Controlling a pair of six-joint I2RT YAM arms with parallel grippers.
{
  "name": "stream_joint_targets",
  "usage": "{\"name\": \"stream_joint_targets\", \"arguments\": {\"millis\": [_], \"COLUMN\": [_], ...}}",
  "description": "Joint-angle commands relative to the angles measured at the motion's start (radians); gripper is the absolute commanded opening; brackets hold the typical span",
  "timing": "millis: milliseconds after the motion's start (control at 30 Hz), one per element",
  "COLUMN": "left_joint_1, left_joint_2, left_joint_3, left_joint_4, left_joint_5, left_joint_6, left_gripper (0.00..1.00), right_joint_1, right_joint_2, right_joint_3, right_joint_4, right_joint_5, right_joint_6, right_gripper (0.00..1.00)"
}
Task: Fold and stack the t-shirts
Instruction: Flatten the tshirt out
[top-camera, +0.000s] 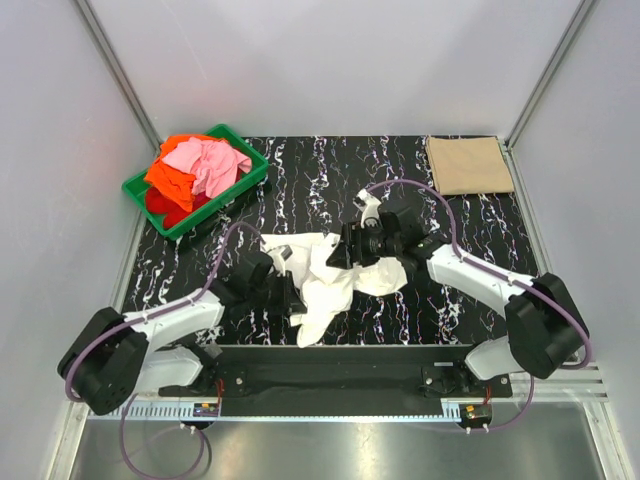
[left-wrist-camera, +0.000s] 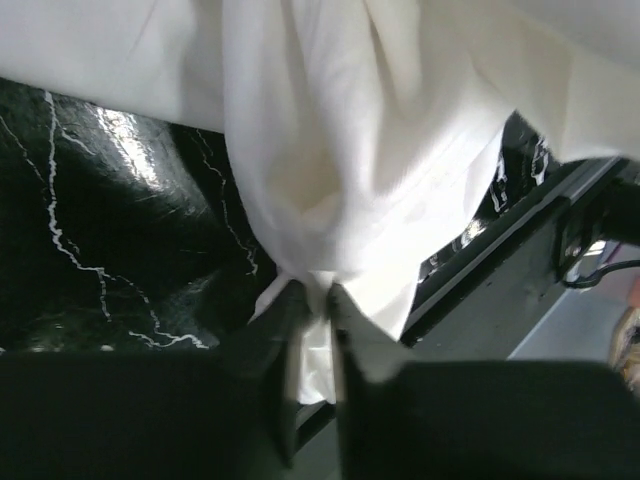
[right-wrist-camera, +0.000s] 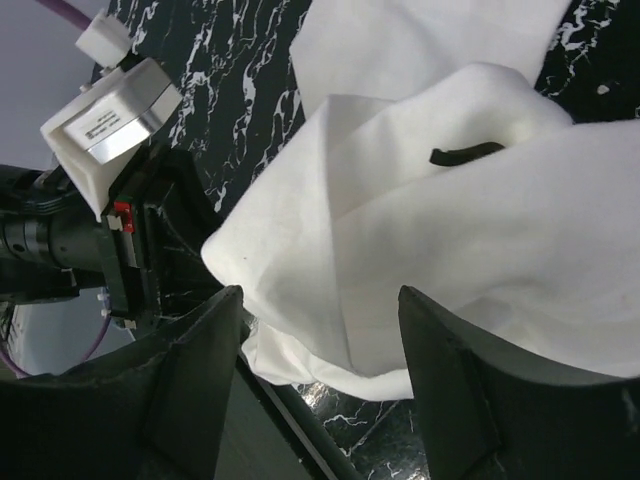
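The white t-shirt (top-camera: 322, 285) was seen as soft, matt cloth, the tabletop (top-camera: 320, 180) as glossy black marbling, and the far-left crate (top-camera: 225, 203) as smooth green plastic.

You're looking at a black marble-look tabletop (top-camera: 300, 170) with white veins. Plain pale grey wall panels (top-camera: 330, 60) close it in behind and on both sides, with aluminium posts (top-camera: 115, 70) at its back corners. A slotted silver rail (top-camera: 350, 408) runs along its near edge. Light is soft and even.

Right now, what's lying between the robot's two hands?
The crumpled white t-shirt, pinched by the left hand, with the right hand open over it; the top view shows this.
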Motion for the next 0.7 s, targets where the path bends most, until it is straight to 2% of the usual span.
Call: {"name": "stream_joint_targets", "arguments": {"millis": [0,33,67,133,200,233,267,300,333,467,567,667], "left_joint_1": [-0.004,-0.006,-0.004,-0.004,-0.003,-0.001,0.009,0.017,0.043,0.127,0.172,0.2], "left_joint_2": [0.013,0.014,0.013,0.01,0.016,0.022,0.04,0.051,0.077,0.097,0.102,0.092], "left_joint_3": [0.085,0.1,0.14,0.194,0.319,0.373,0.492,0.555,0.685,0.939,1.075,1.126], "left_joint_4": [0.069,0.061,0.034,-0.042,-0.156,-0.201,-0.247,-0.34,-0.384,-0.534,-0.617,-0.672], "left_joint_5": [0.031,0.026,0.01,-0.02,-0.084,-0.113,-0.174,-0.196,-0.242,-0.285,-0.308,-0.304], "left_joint_6": [-0.004,-0.003,0.003,0.037,0.101,0.127,0.152,0.201,0.223,0.295,0.333,0.359], "left_gripper": [0.0,0.0,0.0,0.0,0.0,0.0,0.0,0.0,0.0,0.0,0.0,0.0], "right_joint_1": [0.008,0.008,0.008,0.005,-0.005,-0.013,-0.03,-0.053,-0.12,-0.289,-0.324,-0.326], "right_joint_2": [0.024,0.024,0.021,0.001,-0.02,-0.023,-0.022,-0.017,-0.014,-0.013,-0.01,-0.026], "right_joint_3": [0.056,0.059,0.064,0.094,0.175,0.217,0.263,0.363,0.415,0.681,0.813,0.84], "right_joint_4": [0.099,0.096,0.084,0.07,-0.017,-0.06,-0.15,-0.191,-0.226,-0.395,-0.496,-0.55], "right_joint_5": [-0.061,-0.041,0.008,0.057,0.209,0.282,0.423,0.476,0.527,0.564,0.631,0.674], "right_joint_6": [0.02,0.023,0.023,0.011,-0.035,-0.048,-0.057,-0.068,-0.071,-0.046,-0.075,-0.08], "right_gripper": [0.6,0.4,0.29,0.16,0.0,0.0,0.0,0.0,0.0,0.0,0.0,0.0]}}
